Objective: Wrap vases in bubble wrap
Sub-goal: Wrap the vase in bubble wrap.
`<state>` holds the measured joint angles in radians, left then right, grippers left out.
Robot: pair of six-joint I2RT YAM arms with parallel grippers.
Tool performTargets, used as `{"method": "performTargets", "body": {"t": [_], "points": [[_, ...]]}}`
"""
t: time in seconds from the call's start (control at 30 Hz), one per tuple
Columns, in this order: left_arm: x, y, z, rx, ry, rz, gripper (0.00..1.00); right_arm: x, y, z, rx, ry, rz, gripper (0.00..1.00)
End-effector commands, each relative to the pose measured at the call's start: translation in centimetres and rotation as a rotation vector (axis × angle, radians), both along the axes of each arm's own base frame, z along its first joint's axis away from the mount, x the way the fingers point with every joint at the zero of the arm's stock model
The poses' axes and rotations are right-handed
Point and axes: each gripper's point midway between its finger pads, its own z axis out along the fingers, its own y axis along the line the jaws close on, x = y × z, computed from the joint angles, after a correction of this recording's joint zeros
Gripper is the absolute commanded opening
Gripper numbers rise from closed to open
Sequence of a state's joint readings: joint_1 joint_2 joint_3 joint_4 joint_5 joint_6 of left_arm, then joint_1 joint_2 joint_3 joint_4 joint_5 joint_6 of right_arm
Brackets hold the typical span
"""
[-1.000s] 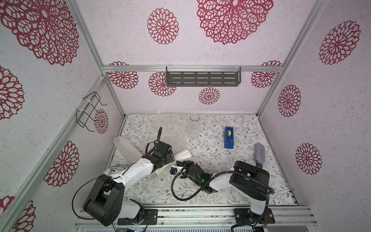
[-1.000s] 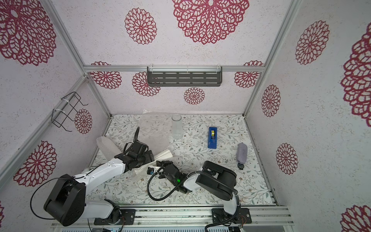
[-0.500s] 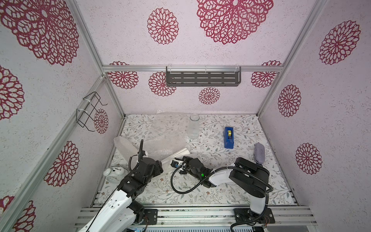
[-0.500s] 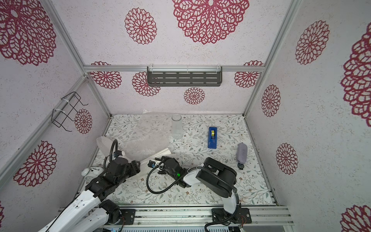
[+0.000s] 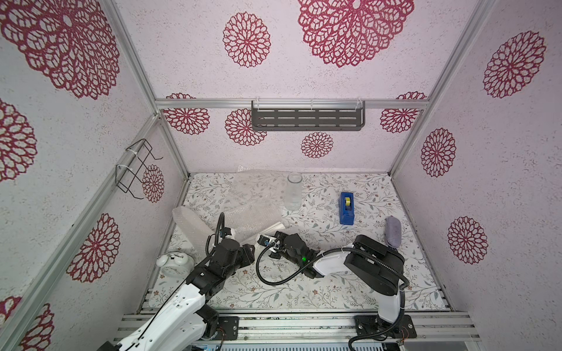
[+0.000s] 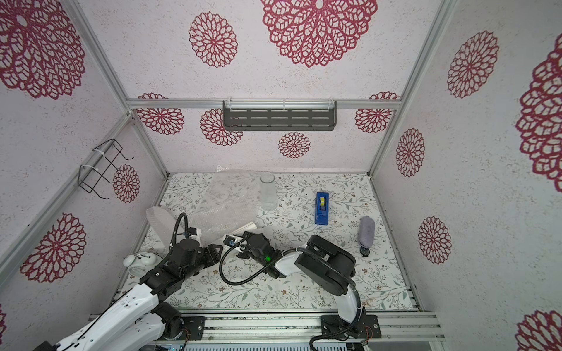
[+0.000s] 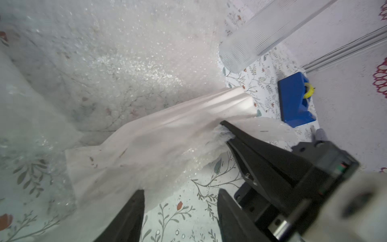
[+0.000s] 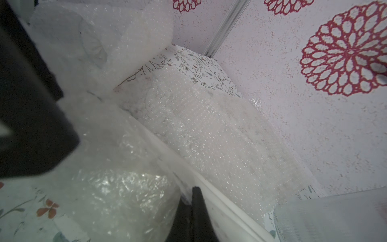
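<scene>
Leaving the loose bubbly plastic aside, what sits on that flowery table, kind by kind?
Vases: 2, a clear glass vase and a white vase
Bubble-wrapped bundle: 1
Blue tape dispenser: 1
White alarm clock: 1
Grey oblong thing: 1
Small dark watch-like thing: 1
Total: 7

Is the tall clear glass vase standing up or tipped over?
Standing up. The tall clear glass vase rests on its base, open round rim on top.

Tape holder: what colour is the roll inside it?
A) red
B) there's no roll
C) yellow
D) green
C: the roll sitting in the blue tape holder is yellow, as both top views and the left wrist view show.
</scene>
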<state>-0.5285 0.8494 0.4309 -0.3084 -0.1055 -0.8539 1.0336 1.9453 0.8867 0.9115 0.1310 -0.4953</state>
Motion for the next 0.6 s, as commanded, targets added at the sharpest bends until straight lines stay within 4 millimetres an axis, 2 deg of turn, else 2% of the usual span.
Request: {"method": "performTargets", "body": {"t": [0.0,0.07,0.23,0.37,0.57], "points": [[1.7,-1.1,1.4,-0.010,-0.044,-0.019,0.59,-0.2,-0.1,-2.1,-0.038,0.054,0.011,0.02],[2.1,-0.5,1.0,0.011,-0.029,0.025,0.60,-0.2,-0.1,-1.7,-0.023,0.056,0.016,0.14],[2.4,1.0,-0.2,0.037,0.020,0.101,0.61,0.3,-0.4,-1.1,-0.012,0.054,0.003,0.29],[2.1,2.0,-0.5,0.073,0.046,0.135,0.62,0.8,-0.9,0.4,0.028,0.055,-0.025,0.43],[2.3,2.7,-0.3,0.086,0.041,0.157,0.63,1.4,-1.5,1.9,0.056,0.080,-0.047,0.53]]}}
